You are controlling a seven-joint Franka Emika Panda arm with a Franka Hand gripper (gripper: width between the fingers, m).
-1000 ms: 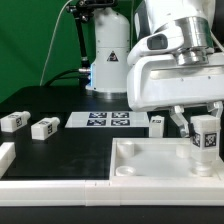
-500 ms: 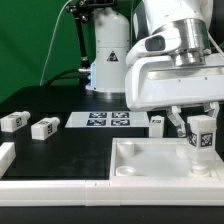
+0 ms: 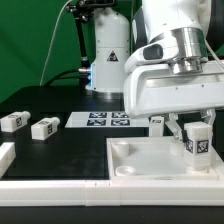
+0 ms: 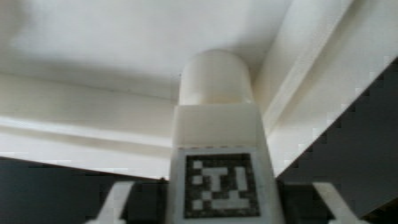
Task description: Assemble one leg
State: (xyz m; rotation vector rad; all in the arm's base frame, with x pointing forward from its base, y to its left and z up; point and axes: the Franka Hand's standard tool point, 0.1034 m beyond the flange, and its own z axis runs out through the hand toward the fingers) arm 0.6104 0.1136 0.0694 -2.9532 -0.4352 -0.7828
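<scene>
Between the fingers of the gripper (image 3: 198,134), which are closed narrowly on its sides, the leg (image 3: 198,143) stands upright with its black-and-white tag facing the exterior camera. Its rounded end points down at the white tabletop (image 3: 150,163) directly beneath the gripper; whether the two touch cannot be told. The wrist view shows that end close to the tabletop's raised rim. Just behind the gripper, a second leg (image 3: 157,122) lies on the black desk (image 3: 60,155). Beside it, farther from the gripper, is the marker board (image 3: 105,120). Well apart from the gripper, toward the exterior view's left, a third leg (image 3: 44,128) and a fourth leg (image 3: 12,122) lie near each other.
</scene>
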